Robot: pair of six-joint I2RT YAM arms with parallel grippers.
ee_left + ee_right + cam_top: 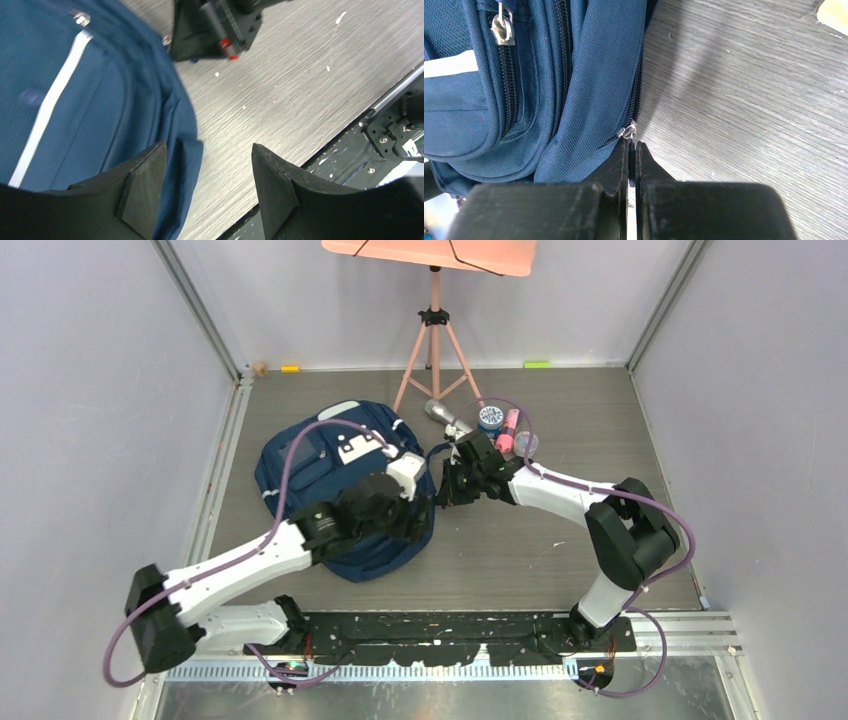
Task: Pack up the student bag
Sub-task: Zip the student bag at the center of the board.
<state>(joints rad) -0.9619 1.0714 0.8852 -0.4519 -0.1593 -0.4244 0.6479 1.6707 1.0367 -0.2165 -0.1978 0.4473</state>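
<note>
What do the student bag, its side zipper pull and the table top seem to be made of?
Student bag: woven synthetic fabric, probably nylon or polyester, matte; the weave shows. Zipper pull: likely metal, silvery and shiny. Table top: grey wood-grain look, perhaps laminate.

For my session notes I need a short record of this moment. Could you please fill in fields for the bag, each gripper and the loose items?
student bag: lies on the table, front pocket up
left gripper: open, holds nothing, at the bag's right edge
right gripper: shut on the zipper pull at the bag's side
loose items: blue-lidded jar and pink bottle on the table beyond the right gripper, not yet packed
</note>
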